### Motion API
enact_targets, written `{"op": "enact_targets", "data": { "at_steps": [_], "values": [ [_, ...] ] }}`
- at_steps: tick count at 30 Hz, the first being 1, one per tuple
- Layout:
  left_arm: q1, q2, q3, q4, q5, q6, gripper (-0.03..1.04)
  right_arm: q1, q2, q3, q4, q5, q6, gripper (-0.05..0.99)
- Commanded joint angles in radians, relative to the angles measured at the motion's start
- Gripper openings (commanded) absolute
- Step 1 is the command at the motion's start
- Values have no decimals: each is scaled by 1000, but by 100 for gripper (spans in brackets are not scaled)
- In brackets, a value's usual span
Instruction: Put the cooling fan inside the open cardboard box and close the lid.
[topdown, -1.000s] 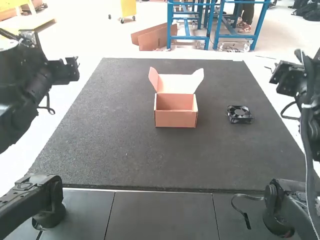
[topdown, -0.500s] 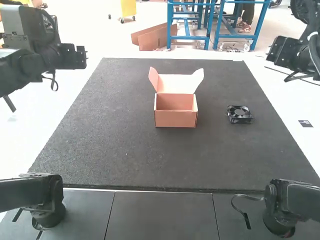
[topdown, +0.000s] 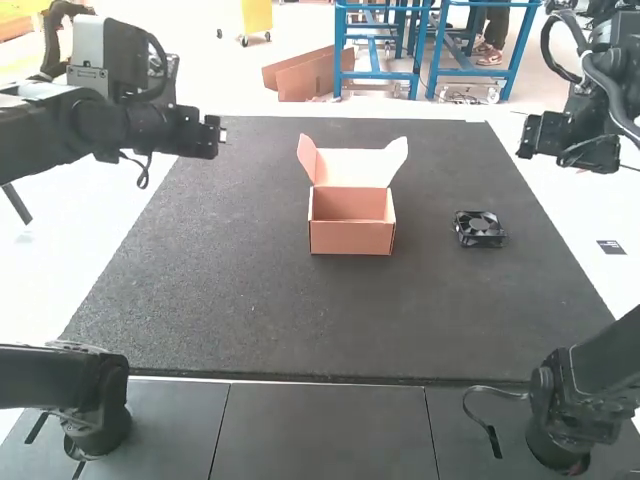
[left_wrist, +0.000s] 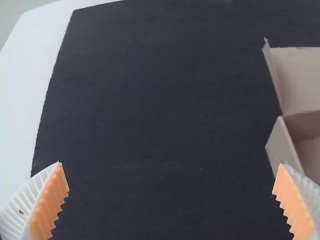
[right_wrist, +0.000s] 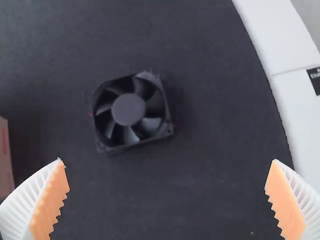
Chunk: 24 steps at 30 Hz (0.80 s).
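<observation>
Both arms have swung down and inward over the past second, while the cardboard box (topdown: 351, 220) and the cooling fan (topdown: 480, 228) have not shifted. In the wrist views the left gripper (left_wrist: 172, 197) hangs spread wide over the black mat (topdown: 250, 260) beside the box, and the right gripper (right_wrist: 162, 192) hangs equally wide and empty above the fan, which lies flat on the mat, well apart from the box on its right. The approach to the first pick looks to be under way. Next, the right arm probably has to drop over the fan and pinch its square frame. The lid (topdown: 350, 160) stands upright. A small black label (right_wrist: 314, 80) on the white surface carries print too small to read.
</observation>
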Motion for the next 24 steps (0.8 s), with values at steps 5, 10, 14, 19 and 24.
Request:
{"op": "enact_targets", "data": {
  "at_steps": [5, 10, 14, 19, 24],
  "values": [
    [-142, 18, 65, -31, 8, -45, 97, -66, 129, 56, 13, -9, -131, 90],
    [-146, 40, 59, -64, 8, -42, 97, -65, 223, 97, 0, -32, -157, 90],
    [-148, 61, 62, -87, 29, -37, 97, -66, 293, 130, 0, -32, -175, 90],
    [-156, 78, 69, -93, 52, -36, 97, -65, 374, 165, 1, -30, -183, 90],
    [-171, 92, 67, -93, 58, -34, 97, -62, 460, 205, 4, -32, -186, 90]
  ]
}}
